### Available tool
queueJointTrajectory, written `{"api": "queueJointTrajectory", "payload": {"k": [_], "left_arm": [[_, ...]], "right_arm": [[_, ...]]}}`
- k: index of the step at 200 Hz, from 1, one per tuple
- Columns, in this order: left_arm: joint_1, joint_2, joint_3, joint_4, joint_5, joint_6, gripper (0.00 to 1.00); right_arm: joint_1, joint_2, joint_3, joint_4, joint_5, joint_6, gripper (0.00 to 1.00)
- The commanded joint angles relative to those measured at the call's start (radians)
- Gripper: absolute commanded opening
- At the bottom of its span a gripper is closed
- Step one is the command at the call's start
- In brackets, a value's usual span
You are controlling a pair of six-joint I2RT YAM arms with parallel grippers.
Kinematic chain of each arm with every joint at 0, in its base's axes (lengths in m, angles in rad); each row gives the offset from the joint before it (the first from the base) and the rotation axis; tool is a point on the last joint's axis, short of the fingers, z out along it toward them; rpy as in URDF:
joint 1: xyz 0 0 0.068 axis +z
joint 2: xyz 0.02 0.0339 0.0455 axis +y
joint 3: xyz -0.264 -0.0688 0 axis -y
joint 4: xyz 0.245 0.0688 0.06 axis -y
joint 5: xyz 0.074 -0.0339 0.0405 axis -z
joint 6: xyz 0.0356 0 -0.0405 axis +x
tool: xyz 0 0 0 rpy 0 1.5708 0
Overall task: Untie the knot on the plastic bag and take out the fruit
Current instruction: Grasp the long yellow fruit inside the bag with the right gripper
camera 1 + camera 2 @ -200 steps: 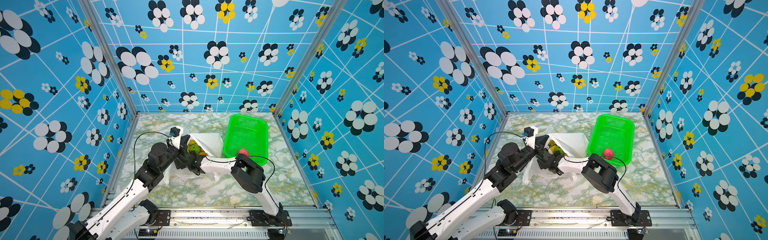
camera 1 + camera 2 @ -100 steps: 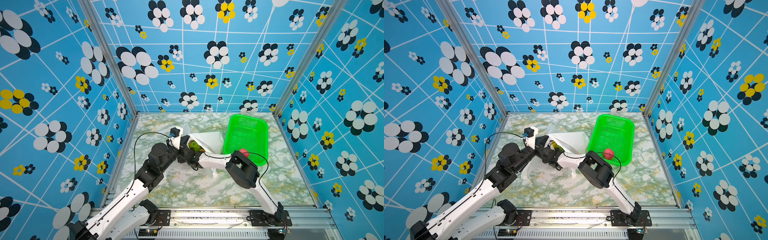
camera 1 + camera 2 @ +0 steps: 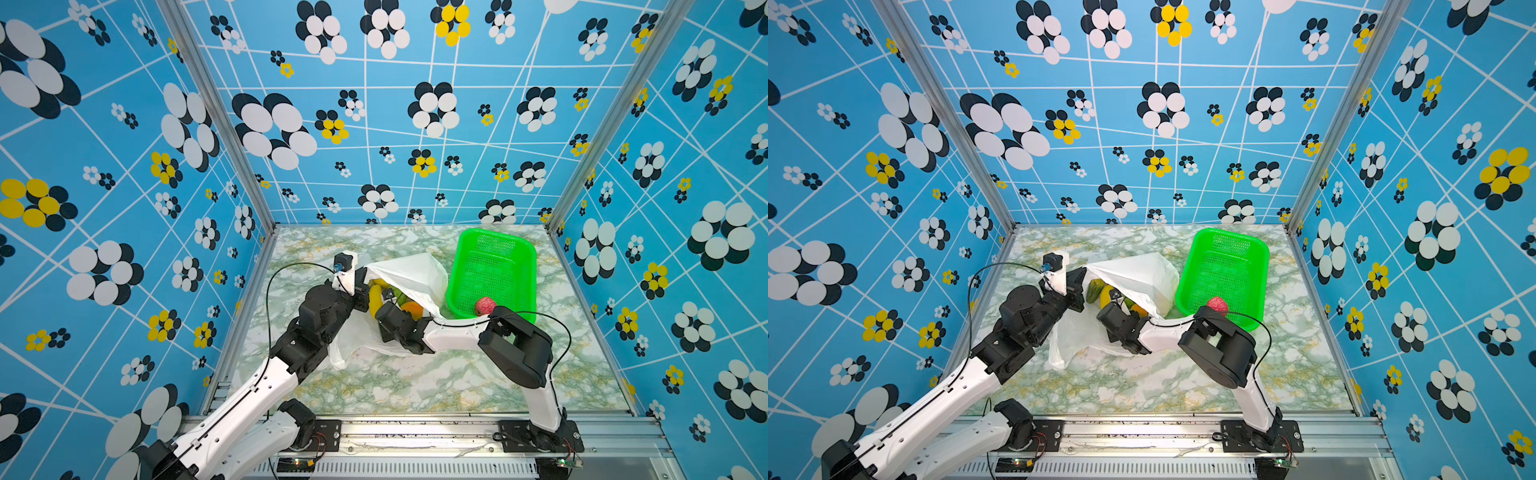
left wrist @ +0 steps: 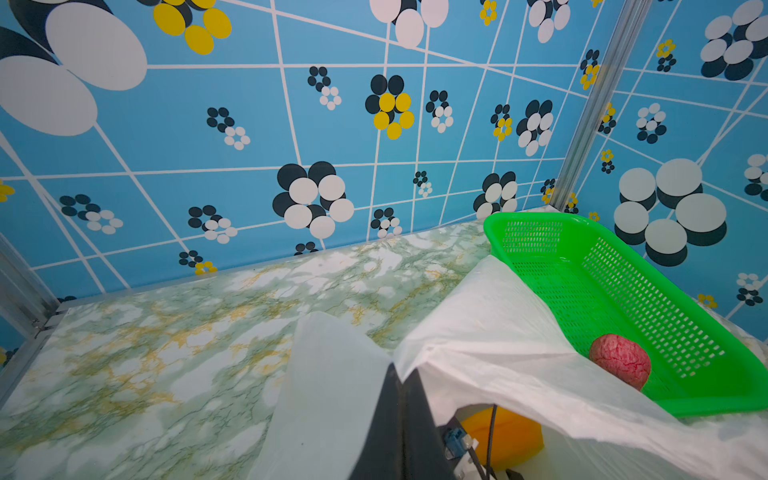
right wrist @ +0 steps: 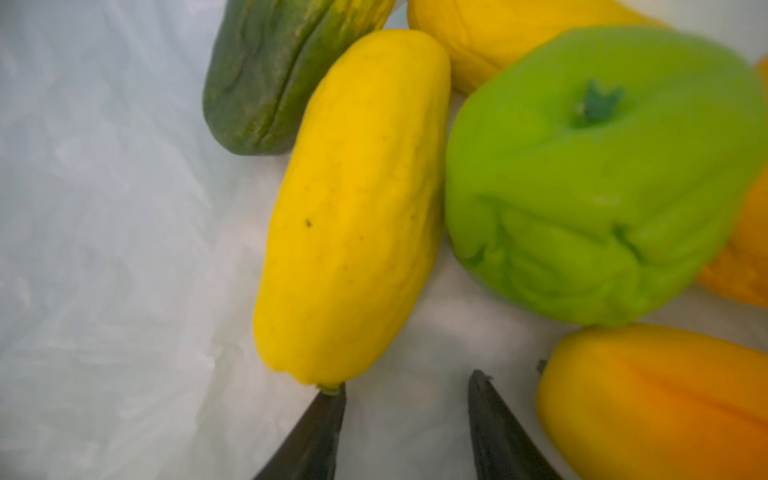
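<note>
my left fingers (image 4: pixel 400 386) are closed on a fold of the plastic bag (image 3: pixel 411 270), holding its open mouth up off the worktop (image 3: pixel 415 382). my right fingers (image 5: pixel 409 380) are inside the bag, spread apart with nothing between them; one fingertip (image 5: pixel 328 403) touches the end of the yellow fruit (image 5: pixel 353 208). beside it lie a light green fruit (image 5: pixel 602 178), an orange fruit (image 5: pixel 665 403) and a dark green fruit (image 5: pixel 274 70). a red-pink ball (image 3: pixel 484 306) sits in the green basket (image 3: pixel 494 249), just beside the bag.

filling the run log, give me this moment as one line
left jaws: shut on plastic bag rim | right jaws: open, inside bag, by yellow fruit | green basket: red ball
</note>
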State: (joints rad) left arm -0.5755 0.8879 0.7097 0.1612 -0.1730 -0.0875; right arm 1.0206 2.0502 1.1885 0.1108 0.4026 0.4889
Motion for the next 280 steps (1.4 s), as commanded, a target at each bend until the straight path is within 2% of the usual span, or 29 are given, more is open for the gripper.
{"api": "queueJointTrajectory", "payload": {"k": [1,17,26,81,140,179,198,225,259,280], "left_arm": [[0.011,0.015,0.029,0.003,-0.015,-0.014,0.00],[0.011,0.018,0.036,0.002,-0.011,-0.012,0.00],[0.011,0.018,0.035,0.005,-0.007,-0.009,0.00],[0.012,0.002,0.025,0.010,-0.001,-0.004,0.00],[0.013,-0.009,0.022,0.011,0.009,-0.005,0.00],[0.014,-0.009,0.016,0.020,0.012,-0.004,0.00],[0.014,-0.012,0.022,0.015,0.017,-0.006,0.00],[0.015,-0.012,0.019,0.021,0.021,-0.006,0.00],[0.016,-0.009,0.025,0.014,0.023,-0.006,0.00],[0.016,-0.007,0.025,0.020,0.024,-0.005,0.00]], "right_arm": [[0.003,-0.025,-0.020,0.082,-0.001,-0.005,0.58],[0.003,-0.003,0.016,0.079,-0.017,-0.009,0.76],[0.002,0.010,0.042,0.068,-0.024,-0.014,0.82],[0.003,0.056,0.131,0.050,-0.056,-0.019,0.99],[-0.023,0.224,0.372,-0.188,-0.007,0.052,0.99],[-0.026,0.226,0.367,-0.223,0.058,0.068,0.98],[-0.027,0.222,0.366,-0.230,0.072,0.074,0.93],[-0.027,0.219,0.361,-0.229,0.096,0.059,0.80],[-0.031,0.219,0.366,-0.230,0.106,0.063,0.75],[-0.030,0.201,0.355,-0.228,0.097,0.059,0.62]]}}
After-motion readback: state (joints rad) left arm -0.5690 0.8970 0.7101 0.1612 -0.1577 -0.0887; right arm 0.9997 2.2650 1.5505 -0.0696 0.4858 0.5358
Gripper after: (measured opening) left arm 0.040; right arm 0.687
